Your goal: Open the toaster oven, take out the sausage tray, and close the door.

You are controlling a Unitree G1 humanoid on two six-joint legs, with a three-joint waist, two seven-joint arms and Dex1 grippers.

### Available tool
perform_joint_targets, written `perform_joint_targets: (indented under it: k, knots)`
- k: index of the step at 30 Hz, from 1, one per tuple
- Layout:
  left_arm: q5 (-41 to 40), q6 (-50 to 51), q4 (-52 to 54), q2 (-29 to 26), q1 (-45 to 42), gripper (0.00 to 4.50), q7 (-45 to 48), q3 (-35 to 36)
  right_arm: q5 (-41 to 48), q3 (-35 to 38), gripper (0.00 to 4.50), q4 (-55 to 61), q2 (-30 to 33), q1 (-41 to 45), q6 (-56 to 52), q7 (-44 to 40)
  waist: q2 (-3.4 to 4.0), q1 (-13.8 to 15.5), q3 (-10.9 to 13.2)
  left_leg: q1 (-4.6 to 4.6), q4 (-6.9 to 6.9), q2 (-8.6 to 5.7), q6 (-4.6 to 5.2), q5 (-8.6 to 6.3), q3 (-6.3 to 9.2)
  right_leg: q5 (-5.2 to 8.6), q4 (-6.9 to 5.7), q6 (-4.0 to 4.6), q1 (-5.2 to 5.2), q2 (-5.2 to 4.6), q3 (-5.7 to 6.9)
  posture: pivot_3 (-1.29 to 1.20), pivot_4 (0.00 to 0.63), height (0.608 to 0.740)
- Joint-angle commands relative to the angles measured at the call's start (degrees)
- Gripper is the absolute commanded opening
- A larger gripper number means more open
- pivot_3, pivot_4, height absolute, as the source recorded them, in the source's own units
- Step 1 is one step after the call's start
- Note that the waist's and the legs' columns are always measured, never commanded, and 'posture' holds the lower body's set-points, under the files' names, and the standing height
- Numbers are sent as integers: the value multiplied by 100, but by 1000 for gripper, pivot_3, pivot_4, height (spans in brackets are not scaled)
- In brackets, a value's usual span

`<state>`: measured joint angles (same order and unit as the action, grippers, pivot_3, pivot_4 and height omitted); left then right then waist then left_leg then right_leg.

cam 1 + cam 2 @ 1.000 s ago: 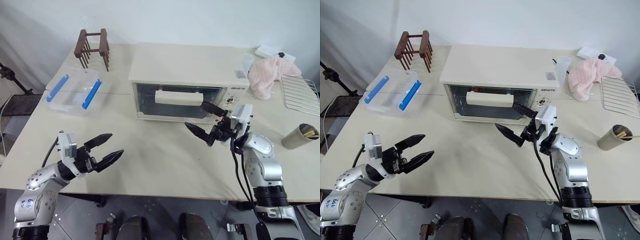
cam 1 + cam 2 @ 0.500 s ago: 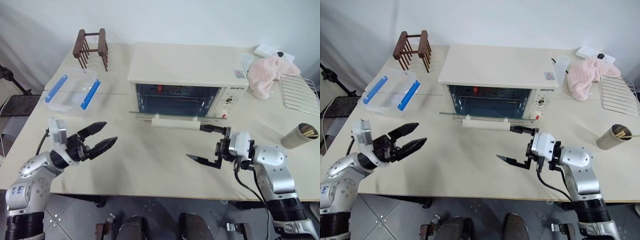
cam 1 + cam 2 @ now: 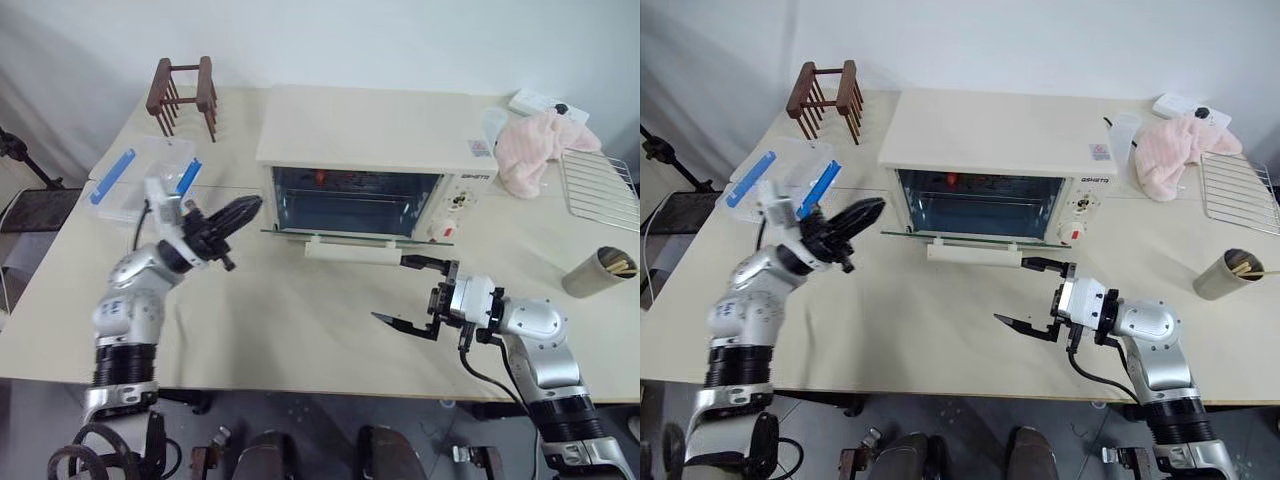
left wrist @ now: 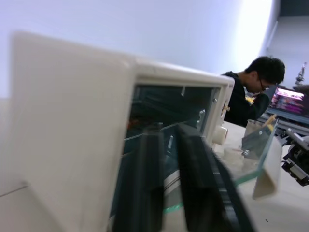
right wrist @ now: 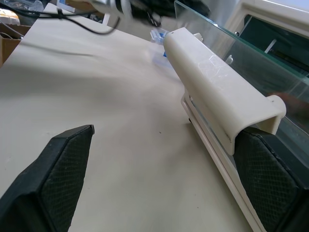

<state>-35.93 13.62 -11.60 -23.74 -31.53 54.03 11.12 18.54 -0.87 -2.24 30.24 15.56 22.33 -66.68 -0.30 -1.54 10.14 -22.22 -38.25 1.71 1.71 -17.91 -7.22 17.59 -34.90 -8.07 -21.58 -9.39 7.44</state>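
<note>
The cream-white toaster oven stands mid-table with its glass door swung down and the bar handle facing me. The dark cavity hides the sausage tray; a small red spot shows inside. My left gripper is shut and empty, raised by the oven's front left corner, pointing at the opening. My right gripper stands wide open low over the table, one finger tucked behind the handle's right end, holding nothing.
A clear box with blue clips and a wooden rack sit at the far left. On the right are a pink cloth, a wire rack and a cup of sticks. A person sits behind.
The door went from closed to swung down. My right gripper came back and down with the handle. My left arm rose toward the oven's left front corner and its gripper shut.
</note>
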Motion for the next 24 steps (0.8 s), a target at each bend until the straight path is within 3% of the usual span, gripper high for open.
perform_joint_targets:
  k: [1,6,17,24]
  knots:
    - [206,-209,-110,65,-177,45,180,-171,12,25,4500,72,73,6,107,40,-3,-4,2,0,0,2,-1,1,-1,0,2,0,0,2,0,0,150,740]
    - [288,-116,-184,23,-107,45,652,-440,-1,217,4500,314,215,-412,36,291,-4,28,3,-1,-2,3,-2,1,0,0,1,0,0,3,-1,0,150,740]
    - [927,-466,-476,-95,111,45,1250,-1002,208,1976,4500,1586,798,-2933,-709,1370,-7,196,4,-7,-8,1,-1,1,-1,0,15,0,4,3,-1,0,150,740]
    - [1344,-936,-845,-92,225,45,1309,-1165,317,2657,4500,1999,1156,-3044,-1326,1709,-8,140,5,-2,-7,10,1,3,-14,1,24,1,3,4,-7,0,150,740]
